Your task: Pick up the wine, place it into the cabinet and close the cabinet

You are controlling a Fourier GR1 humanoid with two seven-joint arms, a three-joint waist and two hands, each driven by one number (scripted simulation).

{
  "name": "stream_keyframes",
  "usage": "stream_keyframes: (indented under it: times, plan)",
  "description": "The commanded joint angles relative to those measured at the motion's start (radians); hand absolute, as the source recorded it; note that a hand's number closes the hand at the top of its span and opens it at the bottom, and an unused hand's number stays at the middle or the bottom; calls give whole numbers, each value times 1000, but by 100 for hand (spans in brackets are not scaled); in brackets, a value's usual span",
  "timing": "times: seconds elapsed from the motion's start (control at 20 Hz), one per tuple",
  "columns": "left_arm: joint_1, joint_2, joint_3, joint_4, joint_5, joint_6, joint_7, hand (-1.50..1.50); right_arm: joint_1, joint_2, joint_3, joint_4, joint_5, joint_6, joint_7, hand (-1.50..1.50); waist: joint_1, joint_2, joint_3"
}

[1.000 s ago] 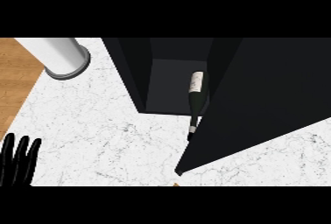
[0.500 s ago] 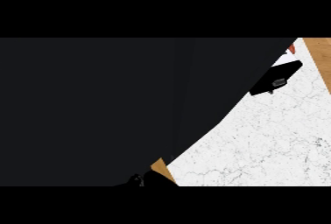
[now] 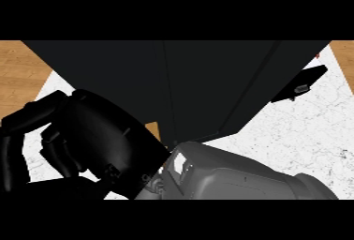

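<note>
The black cabinet (image 3: 207, 84) fills the upper middle of the head view, and its dark panels hide the inside. No wine bottle shows anywhere. My right hand (image 3: 90, 140) looms large at the lower left, just below the cabinet's front, on a grey forearm (image 3: 242, 178) that comes in from the lower right. Its fingers (image 3: 24, 124) curl over at the far left with nothing visible in them. My left hand is out of view.
White marble counter (image 3: 304, 136) shows at the right and a strip at the left. Wooden floor (image 3: 21, 70) lies at the upper left. A small black object (image 3: 301, 84) sits at the cabinet's right side.
One second ago the bottle lay in the open cabinet and my left hand rested at the left edge. Now the bottle is hidden and my right hand and forearm fill the lower view.
</note>
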Motion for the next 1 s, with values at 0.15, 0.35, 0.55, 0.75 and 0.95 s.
stream_keyframes:
  times: [0.15, 0.35, 0.55, 0.75, 0.95]
  plan:
    - [-12, 26, 67, 28, 35, -60, 14, -150, -153, 2, -100, 265, -342, 201, -16, 150, 14, 15, 1]
    - [-21, 42, 130, 64, 76, -92, 23, -150, -174, 2, -102, 397, -476, 409, 6, 150, 5, 17, 0]
    - [6, 41, 147, 24, 78, -82, 55, -150, -196, 2, -159, 617, -498, 454, -126, 150, -15, 8, 2]
    - [9, 41, 189, 56, 127, -120, 73, -150, -231, -39, -215, 761, -363, 478, -284, 150, -27, 10, 2]
    - [5, 32, 215, 50, 104, -102, 69, -150, -233, -45, -241, 849, -324, 458, -378, 150, -42, 7, 3]
